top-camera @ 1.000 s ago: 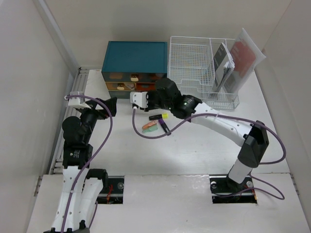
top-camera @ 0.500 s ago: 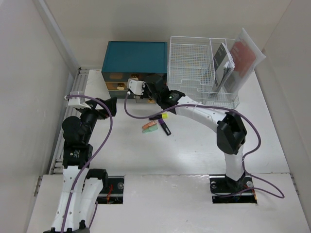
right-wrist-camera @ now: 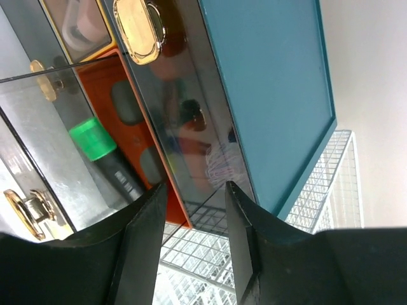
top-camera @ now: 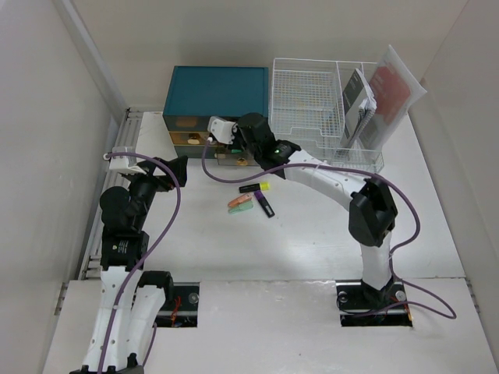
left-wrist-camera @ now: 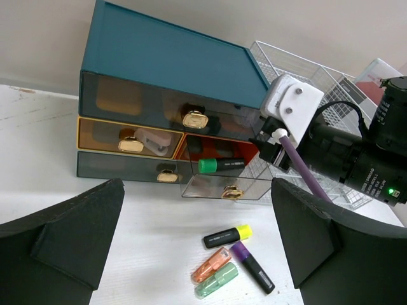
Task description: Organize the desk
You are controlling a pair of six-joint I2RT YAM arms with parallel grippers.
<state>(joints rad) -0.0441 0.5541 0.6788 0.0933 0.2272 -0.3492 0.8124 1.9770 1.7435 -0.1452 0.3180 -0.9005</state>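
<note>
While left gripper [left-wrist-camera: 197,219] hangs over the white desk [top-camera: 312,234], fingers wide apart, empty | teal drawer box [top-camera: 216,89] at desk's back, one drawer out, green-capped marker [left-wrist-camera: 218,165] inside | four markers [top-camera: 251,199] on desk before it | right gripper [right-wrist-camera: 194,210] at box front, fingers slightly apart, empty | wire rack [top-camera: 304,93] beside box.

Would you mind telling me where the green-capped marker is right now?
In the left wrist view, the green-capped marker lies inside the pulled-out orange drawer at the right of the teal drawer box, behind the loose highlighters on the desk.
</note>
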